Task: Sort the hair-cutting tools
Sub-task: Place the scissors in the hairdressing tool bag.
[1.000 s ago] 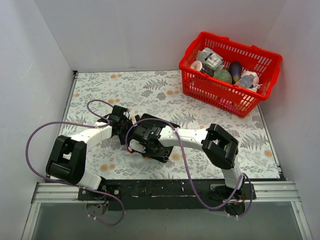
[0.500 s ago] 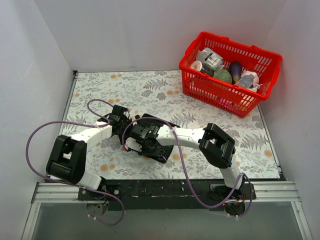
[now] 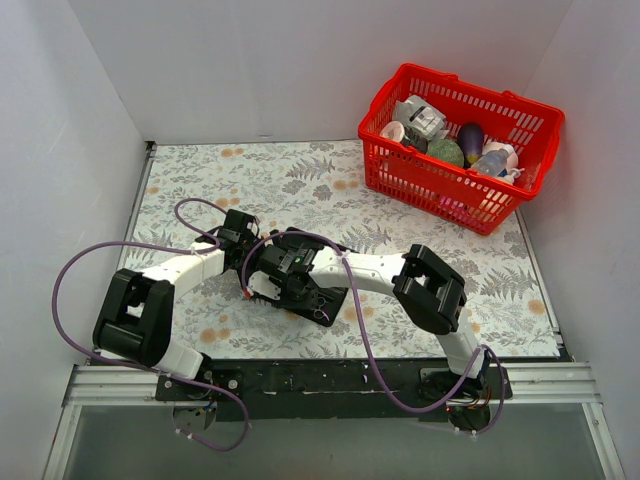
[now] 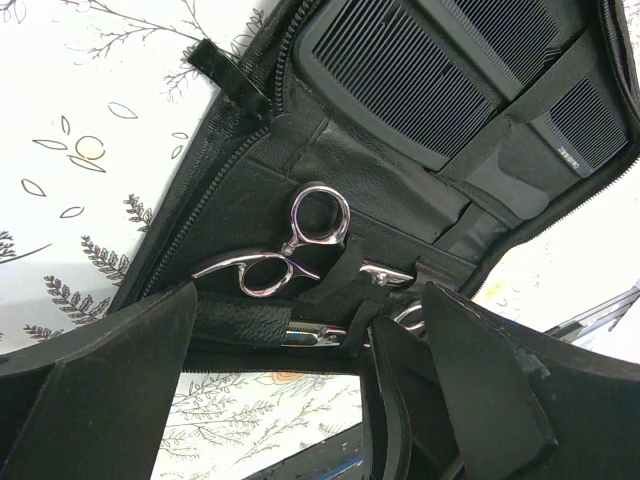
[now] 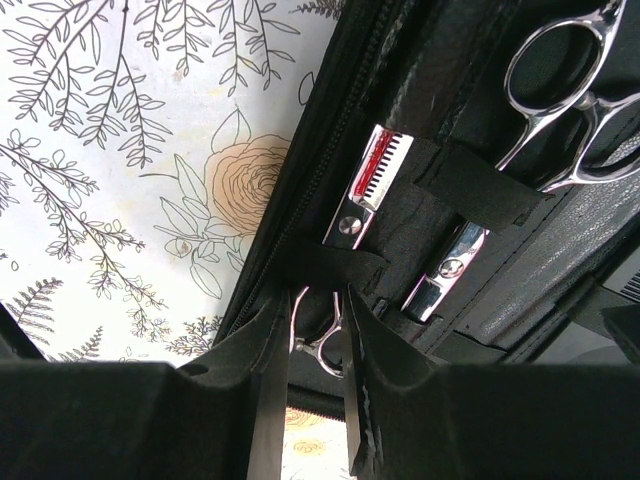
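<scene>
Pinching the ring handle of the thinning shears (image 5: 352,222), the right fingers (image 5: 262,400) stand close together with the silver loop caught between them. The handle end pokes out below the elastic strap (image 5: 470,185), which is probably why the grip is taken there. The toothed blade, marked red at its tip, lies flat against the lining, pinned by that strap. Beside it a second pair of scissors (image 5: 450,268) sits under a separate band, pointing the other way, its rings toward the far corner of the wrist view.

All of this lies inside the open black case (image 4: 330,160), spread flat on the flowered desk (image 3: 200,170) between the two arms. The left wrist view shows the black combs (image 4: 400,70) tucked in the upper pocket and ring-handled scissors (image 4: 297,245) held by a strap below them. So the tools appear to be housed in the case, each in its own slot.

The left fingers (image 4: 120,370) are spread wide and hold nothing. They hang just over the case edge, likely placed to press the case down if the strap drags on it.

Judging by the grip, the step in hand is sliding the shears lengthwise along their slot. The strap looks snug, so a sideways tug could lift the whole case. The red basket (image 3: 420,180) of bottles stands well apart.
</scene>
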